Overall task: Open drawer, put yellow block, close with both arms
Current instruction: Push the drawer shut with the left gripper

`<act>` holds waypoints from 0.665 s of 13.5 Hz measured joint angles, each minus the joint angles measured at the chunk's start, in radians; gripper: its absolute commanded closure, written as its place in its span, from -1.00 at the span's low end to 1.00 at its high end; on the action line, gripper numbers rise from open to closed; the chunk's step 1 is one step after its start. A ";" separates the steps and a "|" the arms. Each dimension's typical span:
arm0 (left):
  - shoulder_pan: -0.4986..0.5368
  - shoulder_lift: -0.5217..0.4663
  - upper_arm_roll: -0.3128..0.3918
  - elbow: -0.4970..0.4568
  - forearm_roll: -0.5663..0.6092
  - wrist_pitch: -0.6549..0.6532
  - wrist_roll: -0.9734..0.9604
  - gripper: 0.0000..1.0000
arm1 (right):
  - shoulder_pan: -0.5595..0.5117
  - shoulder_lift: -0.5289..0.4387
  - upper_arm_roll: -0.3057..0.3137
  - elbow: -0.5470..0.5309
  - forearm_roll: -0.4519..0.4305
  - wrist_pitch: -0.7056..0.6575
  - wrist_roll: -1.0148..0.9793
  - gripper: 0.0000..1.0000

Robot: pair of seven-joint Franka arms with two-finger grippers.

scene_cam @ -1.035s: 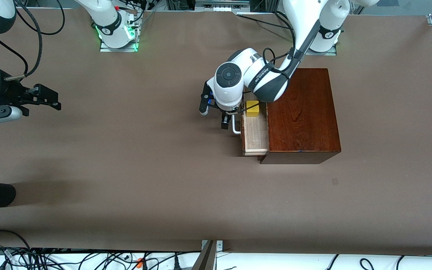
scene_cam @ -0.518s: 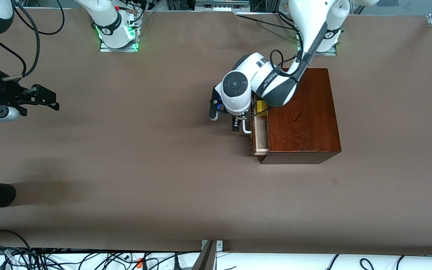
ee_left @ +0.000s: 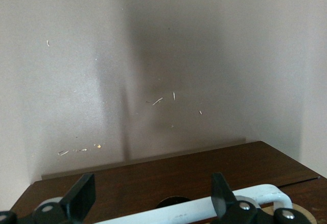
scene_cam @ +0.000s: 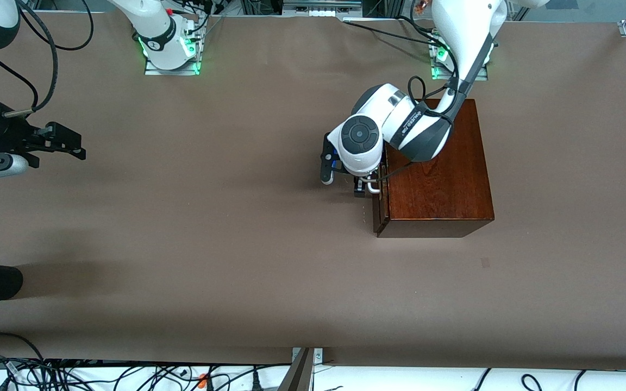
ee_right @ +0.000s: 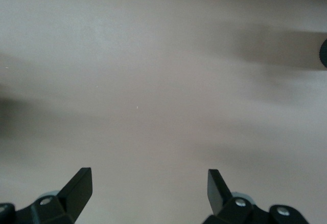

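Your drawer (scene_cam: 376, 209) sits pushed into the dark wooden box (scene_cam: 438, 163). Only its dark front (ee_left: 153, 175) shows, about level with the box's face, and you cannot see inside it. Read the front view as a clock with the table's (scene_cam: 237, 244) middle at the centre. The box then stands at about 3 o'clock, and its drawer front faces 9 o'clock, toward the right arm's end of the table.

The white handle (scene_cam: 371, 187) sticks out from that front. In the left wrist view it runs as a pale bar (ee_left: 179, 211) across the gap between the fingers.

The left claw (scene_cam: 361, 190) is right at the handle, on the 9 o'clock side of the box. Its fingers (ee_left: 84, 196) are spread wide with the bar running from one toward the other, and they pinch nothing. You cannot tell whether they touch the handle or the front. The left arm comes in from its base at the box's 12 o'clock, and its wrist passes over the corner of the box top.

The right claw (scene_cam: 80, 147) waits well apart from all of this. It hangs over bare table at the 9 o'clock edge of the front view. Its fingers (ee_right: 76, 185) are spread and hold nothing, with only brown table under them.
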 measured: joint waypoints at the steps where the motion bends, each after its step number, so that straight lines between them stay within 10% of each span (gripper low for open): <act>1: 0.000 -0.001 0.000 0.000 0.000 0.000 0.000 -1.00 | 0.000 0.000 0.000 0.000 0.000 0.000 0.000 -1.00; 9: 0.001 -0.119 -0.011 0.017 -0.068 -0.071 -0.061 -1.00 | 0.000 0.000 -0.003 -0.001 0.000 -0.002 0.000 -1.00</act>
